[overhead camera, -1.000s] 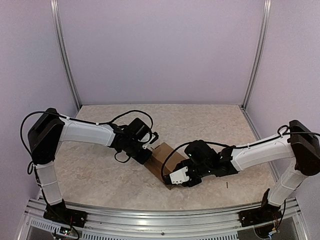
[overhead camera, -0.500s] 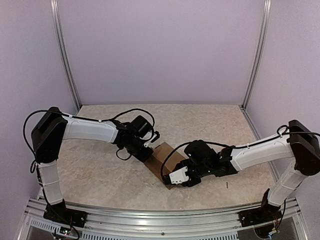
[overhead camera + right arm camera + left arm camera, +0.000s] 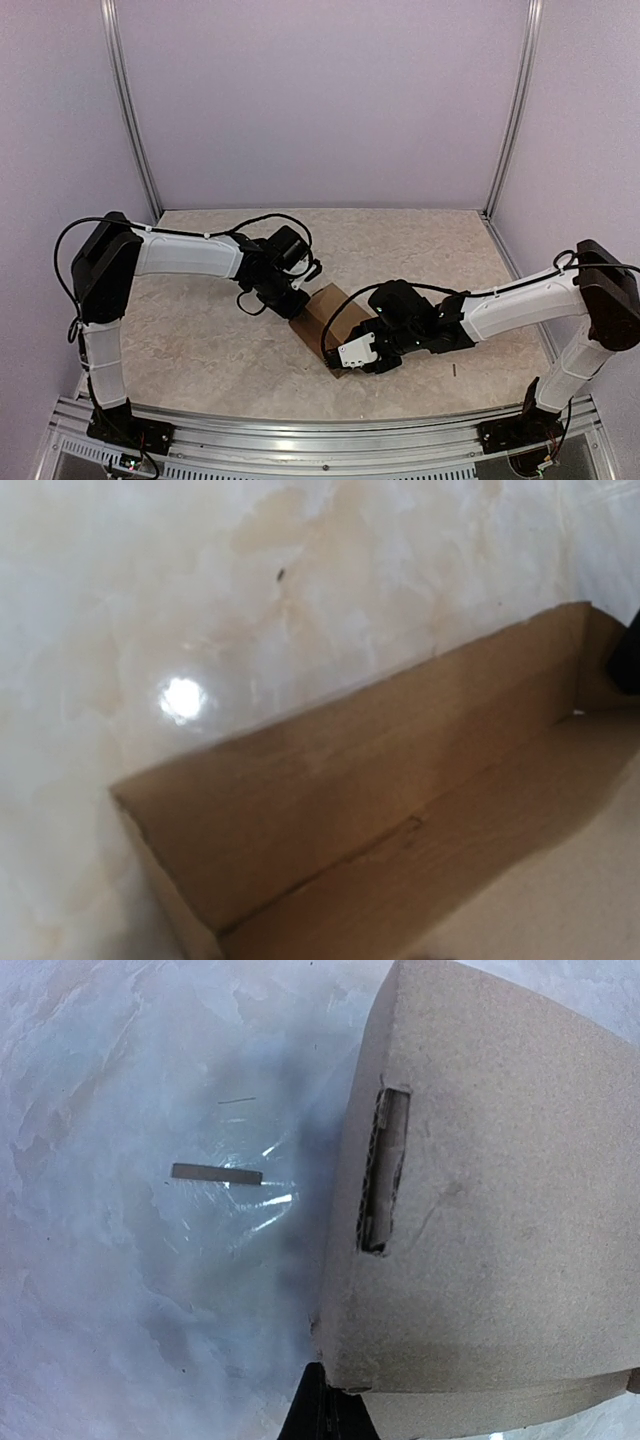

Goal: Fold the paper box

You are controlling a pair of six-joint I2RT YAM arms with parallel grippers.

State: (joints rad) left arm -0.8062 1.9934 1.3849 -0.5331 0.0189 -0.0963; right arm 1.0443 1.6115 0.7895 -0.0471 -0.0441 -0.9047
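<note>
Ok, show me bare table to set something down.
Free: the table along the back wall, and the front-left patch inside the left arm. Crowded: the middle, where left gripper and right gripper meet the box.

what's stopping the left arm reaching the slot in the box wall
Likely nothing, so probably yes: the left end effector, shut, is beside the paper box, and the slot faces it uncovered.

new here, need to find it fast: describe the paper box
On the pale marbled table, look at the middle, between the left arm and the right arm. The paper box is the brown cardboard piece there, with a narrow slot in one panel, unlike the black and white arms beside it.
</note>
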